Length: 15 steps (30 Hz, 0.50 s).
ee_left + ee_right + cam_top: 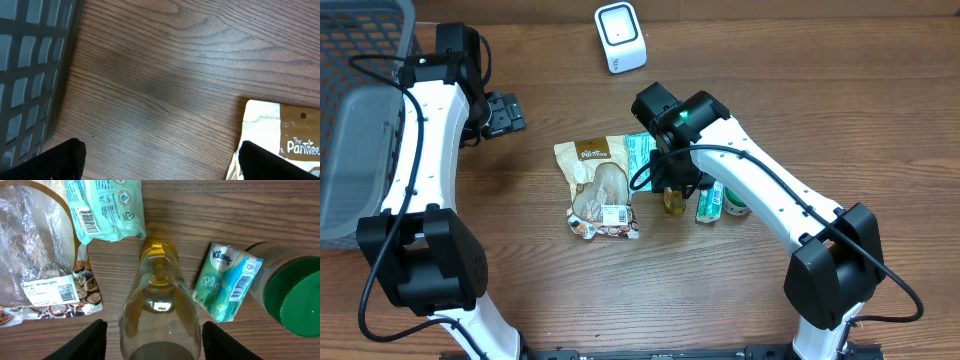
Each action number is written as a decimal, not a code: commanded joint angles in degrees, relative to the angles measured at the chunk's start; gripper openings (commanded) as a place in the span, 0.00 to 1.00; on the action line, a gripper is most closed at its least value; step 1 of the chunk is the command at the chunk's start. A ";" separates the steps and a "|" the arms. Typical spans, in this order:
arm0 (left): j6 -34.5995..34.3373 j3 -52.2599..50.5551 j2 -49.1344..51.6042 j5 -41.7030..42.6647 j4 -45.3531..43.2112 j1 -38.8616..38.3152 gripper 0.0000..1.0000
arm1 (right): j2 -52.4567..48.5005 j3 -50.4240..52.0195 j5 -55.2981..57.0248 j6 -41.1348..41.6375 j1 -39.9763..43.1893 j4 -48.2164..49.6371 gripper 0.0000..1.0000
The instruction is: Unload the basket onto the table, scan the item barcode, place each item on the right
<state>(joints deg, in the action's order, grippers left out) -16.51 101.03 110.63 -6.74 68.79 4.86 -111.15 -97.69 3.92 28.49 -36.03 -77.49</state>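
**Close squarely on the bottle before we lift**

The right gripper (155, 342) holds its jaws at a middling spread, with one black finger (92, 340) on each side of the bottle (159, 305) of yellow liquid. A strip of table (200, 210) shows between finger and bottle on one side, so we judge that nothing is gripped yet. The bottle sits between the teal packet (105, 210) and the Kleenex pack (227, 282), just beside both, with the green-lidded jar (292, 297) beyond the tissues. The bottle stands upright.

To do this well, we centre the jaws on the widest part of the body. We close evenly so the smooth wall does not slip sideways into the tissues, and we lift straight up before swinging toward the white scanner (620, 38), well apart at the far side. No barcode shows on the bottle from here, so we expect to turn it before the scanner's window.

The left gripper (160, 165) hangs wide open and empty between the grey basket (30, 65) and the snack bag (280, 130). We leave it there.
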 commanded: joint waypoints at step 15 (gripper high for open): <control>0.22 0.92 -0.90 -0.74 -0.04 -0.17 1.00 | 0.76 0.24 3.54 0.26 -0.02 0.87 0.51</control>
<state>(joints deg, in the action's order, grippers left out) -16.51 101.03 110.63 -6.74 68.79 4.86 -111.15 -97.69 6.44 28.49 -36.05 -76.36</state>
